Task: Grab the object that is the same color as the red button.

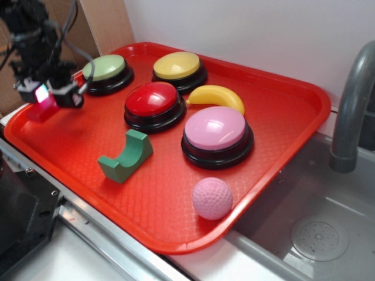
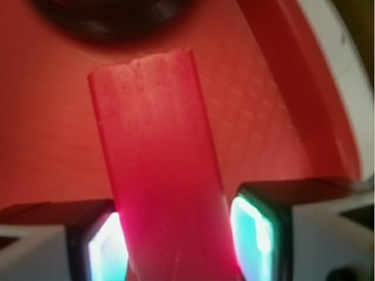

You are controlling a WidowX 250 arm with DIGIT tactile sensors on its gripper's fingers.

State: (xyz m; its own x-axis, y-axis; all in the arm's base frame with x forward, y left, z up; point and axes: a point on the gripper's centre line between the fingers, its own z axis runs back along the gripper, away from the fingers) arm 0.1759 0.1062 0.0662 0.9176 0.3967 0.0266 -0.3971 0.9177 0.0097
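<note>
The object, a long thin red block (image 2: 155, 146), runs between my two glowing pads (image 2: 255, 231) in the wrist view. My gripper (image 2: 176, 234) is shut on its near end. In the exterior view my gripper (image 1: 50, 93) is at the far left over the red tray's left edge, and the red block (image 1: 41, 109) sticks down from it. Whether its lower end touches the tray I cannot tell. The red button (image 1: 151, 98) stands on the tray to the right of my gripper, apart from it.
The red tray (image 1: 293, 99) also holds a green button (image 1: 104, 67), a yellow button (image 1: 176, 64), a pink button (image 1: 215, 127), a banana (image 1: 217, 96), a green arch block (image 1: 126, 155) and a pink ball (image 1: 212, 198). A sink (image 1: 316, 234) and faucet (image 1: 351, 111) lie at the right.
</note>
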